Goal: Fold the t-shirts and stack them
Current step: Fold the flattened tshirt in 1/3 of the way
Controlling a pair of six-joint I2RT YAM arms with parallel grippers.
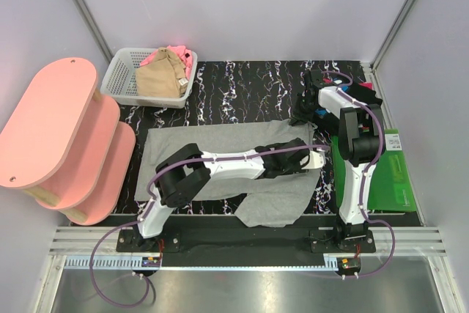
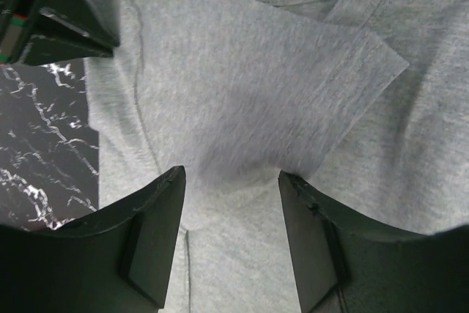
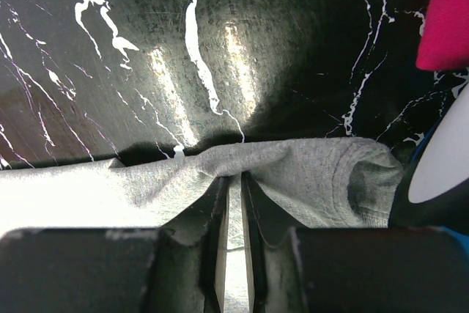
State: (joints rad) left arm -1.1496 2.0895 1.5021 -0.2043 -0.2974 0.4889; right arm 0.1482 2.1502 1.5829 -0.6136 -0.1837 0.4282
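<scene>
A large light-grey t-shirt [image 1: 220,139] lies spread on the black marbled table [image 1: 242,86]. My left arm reaches across the shirt to its right side. The left gripper [image 2: 231,174] hangs open just over the grey cloth [image 2: 242,86], above a flat sleeve, and holds nothing. My right gripper [image 3: 231,177] is shut on a bunched edge of the grey t-shirt [image 3: 308,174] at the shirt's far right corner [image 1: 304,116]. A tan t-shirt [image 1: 160,78] and a bright pink t-shirt [image 1: 179,55] lie in the basket.
The white lattice basket [image 1: 121,78] stands at the back left. A pink tiered shelf [image 1: 58,130] fills the left side. A green board [image 1: 392,174] lies at the right behind my right arm. Some pink cloth [image 3: 447,20] shows near the right gripper.
</scene>
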